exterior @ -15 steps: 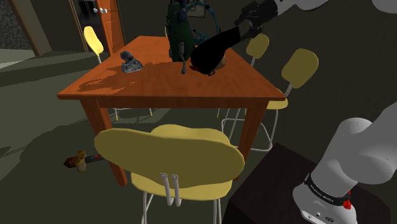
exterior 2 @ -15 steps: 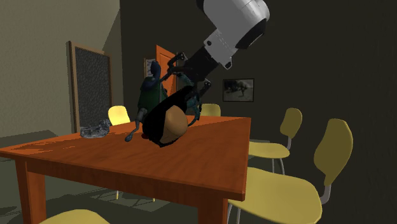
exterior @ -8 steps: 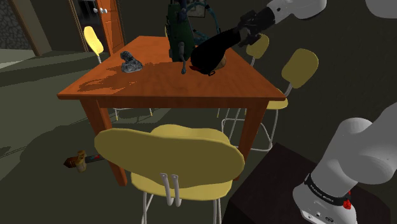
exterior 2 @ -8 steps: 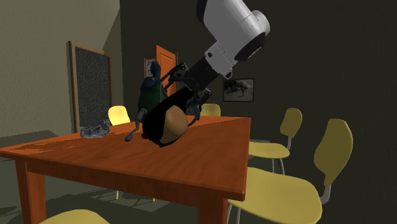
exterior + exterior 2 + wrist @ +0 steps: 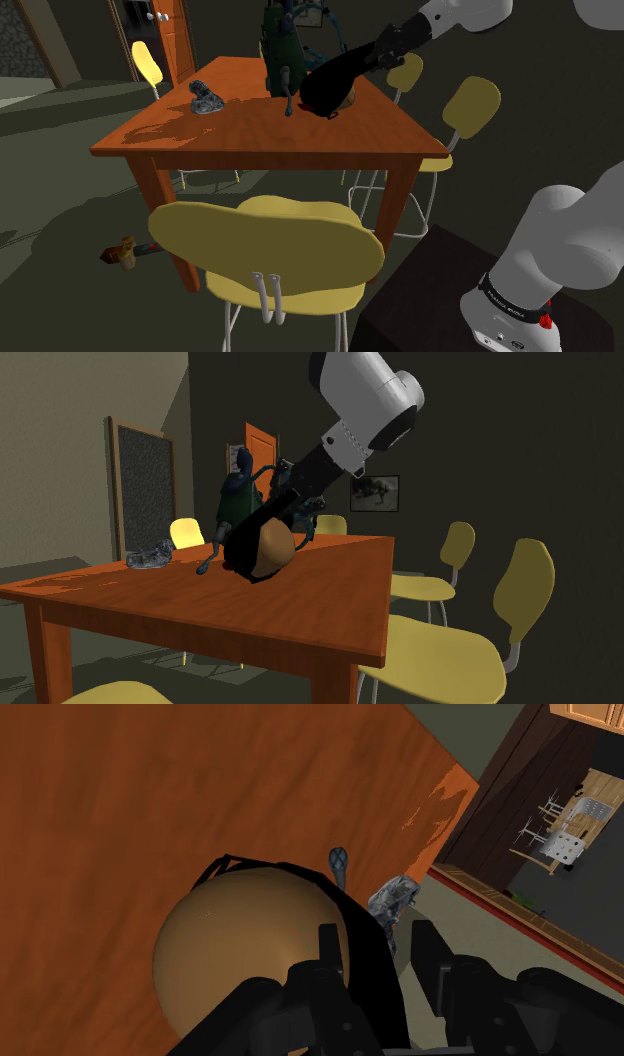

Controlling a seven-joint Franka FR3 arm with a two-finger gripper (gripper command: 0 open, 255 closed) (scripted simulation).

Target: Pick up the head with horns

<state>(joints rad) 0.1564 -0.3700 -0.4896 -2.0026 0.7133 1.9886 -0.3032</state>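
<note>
Since a second ago my gripper (image 5: 378, 936) has slid down the black horn (image 5: 345, 68) toward the head (image 5: 328, 90), which hasn't budged — it lies on the table (image 5: 250, 130) near its edge at the shoulder view's right, toward the far corner. Its fingers (image 5: 328, 949) stand apart astride the horn, unclamped; gripped that far out, the head could swing or slip — into the green figure (image 5: 283, 45) beside it.

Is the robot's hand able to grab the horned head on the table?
Probably yes. The gripper is right at the head with horns, open fingers either side of one black horn, nothing else between. The green figure stands beside, seemingly clear.
</note>
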